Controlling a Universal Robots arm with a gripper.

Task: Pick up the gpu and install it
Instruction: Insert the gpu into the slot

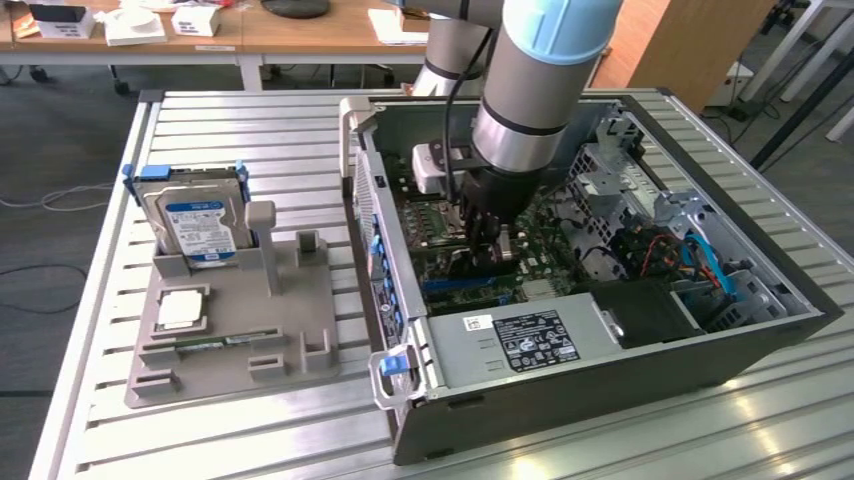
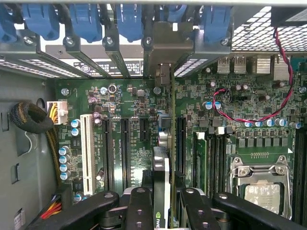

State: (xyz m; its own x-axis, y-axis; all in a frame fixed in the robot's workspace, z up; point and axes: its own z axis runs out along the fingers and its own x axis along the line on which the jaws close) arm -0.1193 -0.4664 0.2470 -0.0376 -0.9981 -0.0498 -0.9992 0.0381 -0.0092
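The gpu (image 2: 162,179) stands on edge between my fingers (image 2: 139,203), and its metal bracket (image 2: 163,52) reaches the rear slot openings under the blue clips. My gripper (image 2: 165,206) is shut on the gpu over the black expansion slots of the green motherboard (image 2: 129,100). I cannot tell whether the card's edge sits in a slot or just above it. In the exterior view my gripper (image 1: 487,238) reaches down inside the open computer case (image 1: 747,340), with the dark gpu (image 1: 470,262) below it near the case's left wall.
Beside the card are a white slot (image 2: 87,153), memory slots (image 2: 211,158) and the CPU socket (image 2: 261,184). A red-black wire (image 2: 249,117) loops over the board. The power supply (image 1: 534,340) lies along the near edge of the case in the exterior view. A grey holder (image 1: 240,330) outside carries a hard drive (image 1: 198,225).
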